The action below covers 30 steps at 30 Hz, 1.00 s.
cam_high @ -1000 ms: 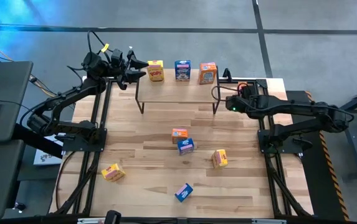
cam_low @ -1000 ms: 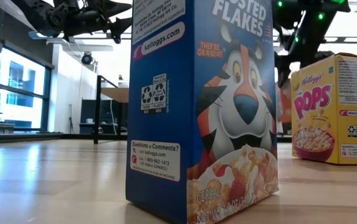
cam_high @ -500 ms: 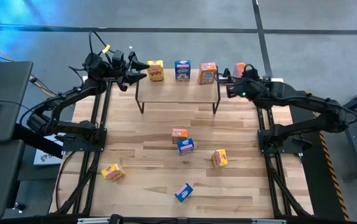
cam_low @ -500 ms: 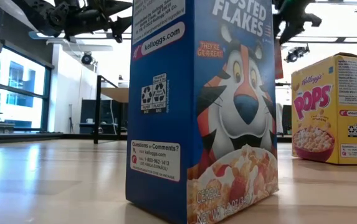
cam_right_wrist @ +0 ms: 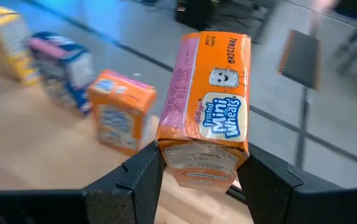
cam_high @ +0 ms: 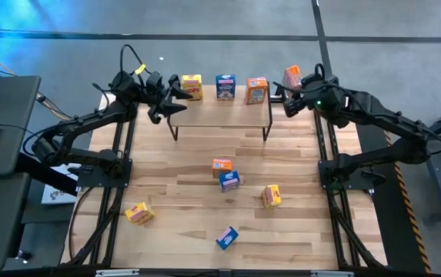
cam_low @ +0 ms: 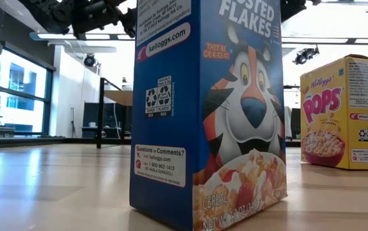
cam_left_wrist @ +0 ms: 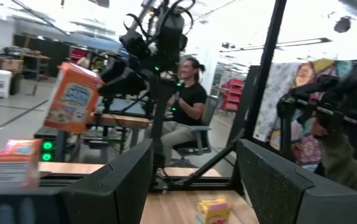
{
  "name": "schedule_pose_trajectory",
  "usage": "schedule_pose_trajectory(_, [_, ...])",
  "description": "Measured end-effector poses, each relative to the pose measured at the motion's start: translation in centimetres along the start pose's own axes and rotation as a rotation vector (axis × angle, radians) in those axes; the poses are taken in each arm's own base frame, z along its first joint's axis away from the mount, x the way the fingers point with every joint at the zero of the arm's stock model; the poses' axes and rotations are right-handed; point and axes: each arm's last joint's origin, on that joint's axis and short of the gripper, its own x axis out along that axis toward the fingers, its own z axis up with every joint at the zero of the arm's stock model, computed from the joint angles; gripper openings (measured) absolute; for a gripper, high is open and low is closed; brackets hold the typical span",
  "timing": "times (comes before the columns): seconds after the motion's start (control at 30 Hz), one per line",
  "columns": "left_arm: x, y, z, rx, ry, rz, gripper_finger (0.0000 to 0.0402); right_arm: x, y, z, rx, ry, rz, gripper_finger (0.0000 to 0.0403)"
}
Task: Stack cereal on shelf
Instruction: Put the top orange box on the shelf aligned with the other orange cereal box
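Note:
The shelf stands at the table's far edge. A yellow cereal box, a blue one and an orange one stand upright in a row on its top. My right gripper is shut on another orange cereal box, raised just past the shelf's right end. My left gripper is open with nothing between its fingers, at the shelf's left end beside the yellow box. My right gripper pinches the orange box between its two fingers, one on each of two opposite sides near the box's end that faces the wrist. The box is lifted clear of table and shelf and sticks out beyond the fingers.
Several cereal boxes lie loose on the table: orange, blue, yellow, yellow and blue. The low view is filled by a blue box and a yellow box. A person sits beyond the table.
My right gripper has risen beside the shelf's right end and rolled, carrying the orange box up above the level of the shelf top. My left gripper has swung a little toward the table's near edge, still beside the yellow box on the shelf, and stays open.

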Motion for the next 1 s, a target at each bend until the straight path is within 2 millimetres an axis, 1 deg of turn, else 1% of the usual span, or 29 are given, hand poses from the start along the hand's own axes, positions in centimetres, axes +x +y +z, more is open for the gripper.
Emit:
schedule_pose_trajectory(0.2, [0.9, -0.6, -0.3, -0.009, 0.006, -0.042, 0.0223, -0.7, 0.3, 1.0, -0.093, -0.02, 0.196, 0.0181])
schedule_pose_trajectory(0.53, [1.6, -1.1, -0.5, -0.015, 0.012, -0.078, 0.0223, -1.1, 0.8, 1.7, -0.346, -0.088, 0.462, 0.0181])
schedule_pose_trajectory(0.63, [1.6, -1.1, -0.5, -0.015, 0.012, -0.078, 0.0223, -0.8, 0.6, 1.8, -0.361, -0.083, 0.518, 0.0181])
schedule_pose_trajectory(0.83, [1.6, -1.1, -0.5, -0.015, 0.012, -0.078, 0.0223, 0.2, -0.4, 2.0, -0.381, -0.079, 0.577, 0.0181])
schedule_pose_trajectory(1.0, [1.6, -1.1, -0.5, -0.015, 0.012, -0.078, 0.0223, 1.7, -0.9, 2.3, -0.385, -0.058, 0.651, 0.0181])
